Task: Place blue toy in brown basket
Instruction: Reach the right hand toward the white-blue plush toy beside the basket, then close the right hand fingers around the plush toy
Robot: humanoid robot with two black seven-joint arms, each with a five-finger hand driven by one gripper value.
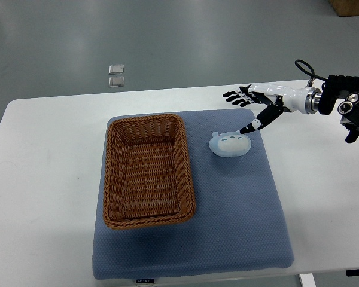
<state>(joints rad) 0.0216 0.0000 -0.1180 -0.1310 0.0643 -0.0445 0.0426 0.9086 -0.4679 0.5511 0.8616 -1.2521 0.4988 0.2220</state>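
The blue toy (230, 143) is lying on the blue mat (239, 227), just right of the brown basket (148, 172), which is sitting on the mat's left half atop the white desk (42, 179). The right hand (254, 101) is reaching in from the right, its fingers (233, 95) spreading wide and holding nothing; they are pointing left beyond the toy's far side, while the thumb (254, 124) is angling down, its tip just beside the toy's right end.
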